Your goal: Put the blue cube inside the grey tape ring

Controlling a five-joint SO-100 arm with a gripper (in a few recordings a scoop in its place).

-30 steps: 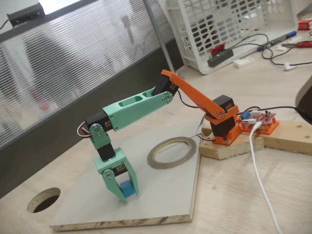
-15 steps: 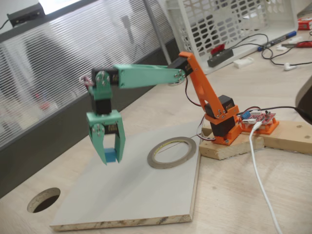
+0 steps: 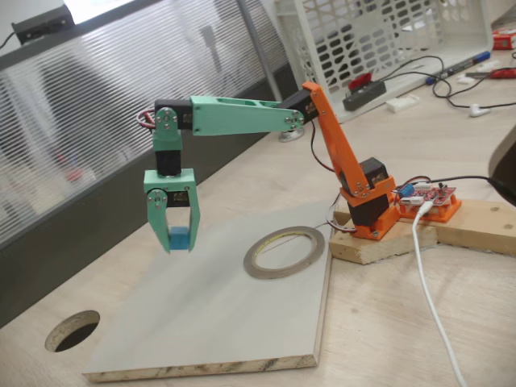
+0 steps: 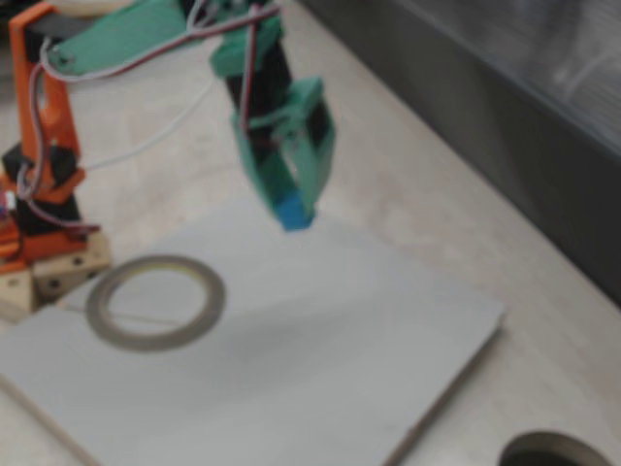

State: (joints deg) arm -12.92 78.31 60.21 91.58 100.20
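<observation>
Round dark hole in wooden surface, far left of a fixed view. Pale grey board lies on surface. Green end effector hangs in air above board's left part, pointing down, fingers closed on blue cube; cube lifted clear of board, seen in both fixed views. Grey tape ring flat on board, right of cube, well apart, opening unoccupied. Orange arm base on wood block further right.
</observation>
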